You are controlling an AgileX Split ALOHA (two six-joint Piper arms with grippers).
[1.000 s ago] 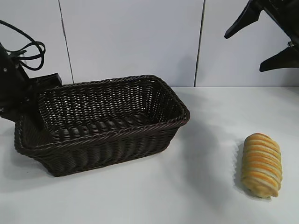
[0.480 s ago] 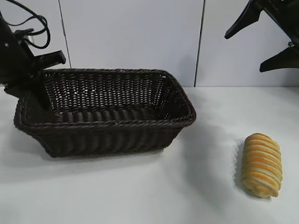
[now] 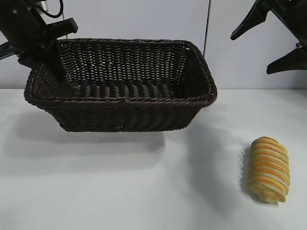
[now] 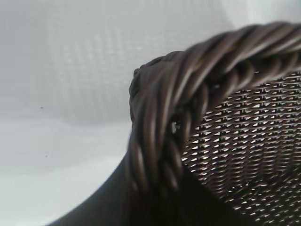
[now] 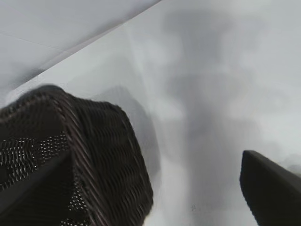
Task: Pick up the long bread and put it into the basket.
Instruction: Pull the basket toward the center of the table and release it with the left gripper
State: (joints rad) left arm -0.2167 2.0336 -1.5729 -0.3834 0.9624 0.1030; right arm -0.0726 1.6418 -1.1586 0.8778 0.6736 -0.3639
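Note:
The long bread (image 3: 268, 168), golden with orange stripes, lies on the white table at the near right, not touched by anything. The dark brown wicker basket (image 3: 124, 101) hangs in the air at the left, roughly level, its shadow on the table below. My left gripper (image 3: 45, 57) is shut on the basket's left end rim; in the left wrist view the braided rim (image 4: 160, 117) curves across the middle and right of the picture. My right gripper (image 3: 250, 54) stands open high at the upper right, above and behind the bread. In the right wrist view the basket's near corner (image 5: 108, 155) shows beside one finger (image 5: 270, 193).
The white table (image 3: 144, 191) stretches under the basket and across to the bread. A pale panelled wall (image 3: 144, 24) closes the back. The table surface between the basket's shadow and the bread is bare.
My left gripper has lifted the basket off the table, raising it and levelling it while shifting it slightly right. The bread and the right arm have stayed where they were.

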